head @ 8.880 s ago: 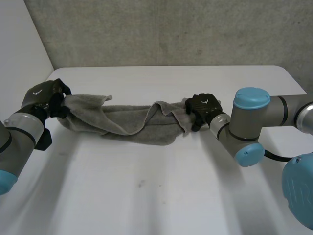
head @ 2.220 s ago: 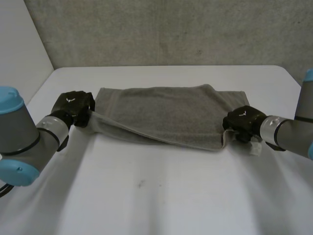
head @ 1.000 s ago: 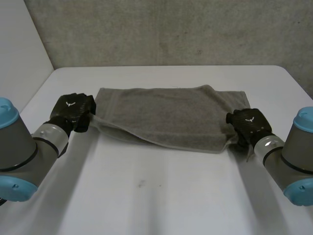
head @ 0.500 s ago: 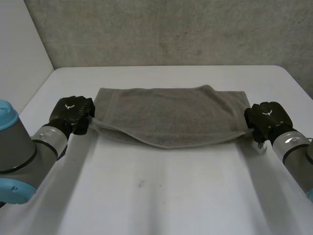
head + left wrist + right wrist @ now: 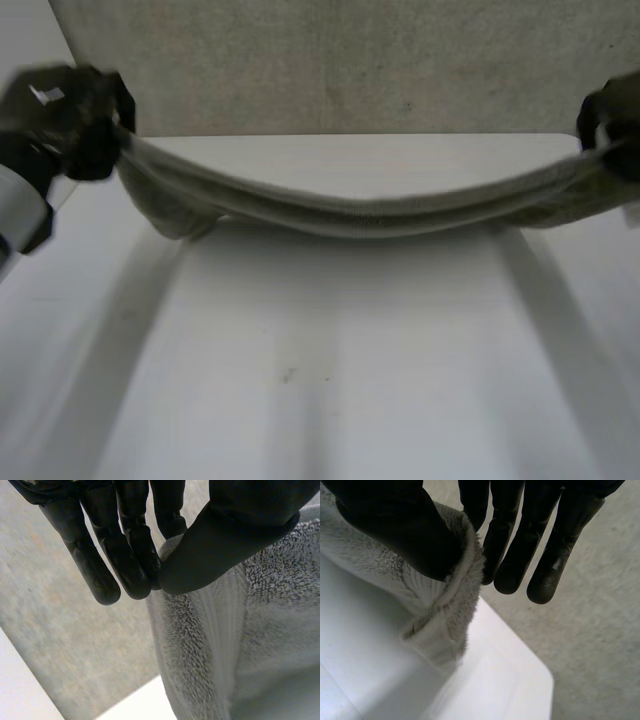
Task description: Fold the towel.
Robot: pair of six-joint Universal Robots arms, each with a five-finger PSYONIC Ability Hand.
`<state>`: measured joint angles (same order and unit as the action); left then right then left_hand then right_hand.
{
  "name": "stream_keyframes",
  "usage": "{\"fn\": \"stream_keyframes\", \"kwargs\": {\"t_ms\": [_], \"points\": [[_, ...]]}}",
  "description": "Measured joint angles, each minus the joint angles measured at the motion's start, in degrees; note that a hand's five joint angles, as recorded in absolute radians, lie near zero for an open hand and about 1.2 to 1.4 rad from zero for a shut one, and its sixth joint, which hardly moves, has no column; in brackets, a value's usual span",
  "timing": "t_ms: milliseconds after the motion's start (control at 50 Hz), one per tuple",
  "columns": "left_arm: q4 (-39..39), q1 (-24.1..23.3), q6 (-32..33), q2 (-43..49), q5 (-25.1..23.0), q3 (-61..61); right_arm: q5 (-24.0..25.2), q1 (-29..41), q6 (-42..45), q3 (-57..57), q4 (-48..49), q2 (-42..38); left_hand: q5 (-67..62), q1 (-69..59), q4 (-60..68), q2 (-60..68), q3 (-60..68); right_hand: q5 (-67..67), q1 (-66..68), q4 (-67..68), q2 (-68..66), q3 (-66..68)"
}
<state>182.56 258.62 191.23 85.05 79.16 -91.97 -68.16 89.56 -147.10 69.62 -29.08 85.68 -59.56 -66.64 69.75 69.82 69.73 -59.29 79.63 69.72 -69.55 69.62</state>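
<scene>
It looks like a bare robotics lab or test cell: a plain white counter (image 5: 330, 350) stretches below the left hand (image 5: 60, 115) and the right hand (image 5: 612, 115) to a rough, unpainted grey concrete wall (image 5: 350, 60) rising just beyond them.

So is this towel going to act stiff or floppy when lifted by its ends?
Probably floppy: the towel sags in the middle between the left hand and right hand. Likely not slippery: its pile looks coarse, and a pinch of thumb and fingers holds each end.
</scene>
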Motion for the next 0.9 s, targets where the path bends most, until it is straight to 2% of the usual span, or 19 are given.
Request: {"fn": "stream_keyframes", "kwargs": {"t_ms": [40,60,140,180,240,380,400,540,660,780,900], "points": [[-3.2,0.1,0.0,-1.1,0.0,2.1,0.3,-0.4,1.0,-3.7,-4.0,0.2,0.0,0.0,0.0,0.0,0.0,0.0,0.0,0.0,0.0,0.0],[-7.4,0.3,0.0,-1.9,0.0,4.9,0.5,-0.9,2.5,-7.7,-8.4,0.0,0.0,0.0,0.0,0.0,0.0,0.0,0.0,0.0,0.0,0.0],[-12.8,0.4,0.2,-1.9,-0.1,8.6,0.5,-1.3,5.1,-12.0,-13.5,-1.0,0.0,0.0,0.0,0.0,0.0,0.0,0.1,0.0,0.0,0.0],[-17.3,0.4,0.7,0.2,-0.1,11.6,0.1,-1.4,8.6,-15.1,-17.8,-3.7,0.0,0.0,0.0,0.0,0.0,0.0,0.1,0.0,0.0,0.0],[-19.9,0.4,2.4,5.1,-0.2,13.7,-0.3,-1.2,11.8,-15.9,-20.0,-8.1,0.0,0.0,0.0,0.0,0.0,0.0,0.1,0.0,0.0,0.0],[-20.4,0.1,7.2,17.6,-0.2,16.5,-2.1,0.4,13.6,-15.5,-18.4,-16.7,0.0,0.0,0.0,0.0,0.0,0.0,0.1,0.0,0.0,0.0],[-20.2,0.0,8.2,21.2,-0.1,18.0,-3.6,1.4,13.6,-16.3,-16.0,-20.0,0.0,0.0,0.0,0.0,0.0,0.0,0.1,0.0,0.0,0.0],[-19.4,-0.4,9.7,32.2,-0.1,27.4,-8.1,4.5,13.0,-21.8,-6.4,-28.2,0.0,0.0,0.0,0.0,0.0,0.0,0.1,0.0,0.0,0.0],[-15.5,-1.2,9.1,38.8,-0.1,43.5,-11.0,8.1,11.4,-34.2,5.1,-33.5,0.0,0.0,0.0,0.0,0.0,0.0,0.1,0.0,0.0,0.0],[-2.1,-3.0,4.3,39.8,0.3,60.2,-12.5,10.6,1.3,-51.9,20.4,-34.2,0.0,0.0,0.0,0.0,0.0,0.0,0.2,0.0,0.0,0.0],[6.7,-3.3,-3.5,37.1,0.6,61.2,-12.4,10.7,-5.5,-55.3,23.4,-32.3,0.0,0.0,0.0,0.0,0.0,-0.1,0.2,0.0,0.0,0.0]]}}
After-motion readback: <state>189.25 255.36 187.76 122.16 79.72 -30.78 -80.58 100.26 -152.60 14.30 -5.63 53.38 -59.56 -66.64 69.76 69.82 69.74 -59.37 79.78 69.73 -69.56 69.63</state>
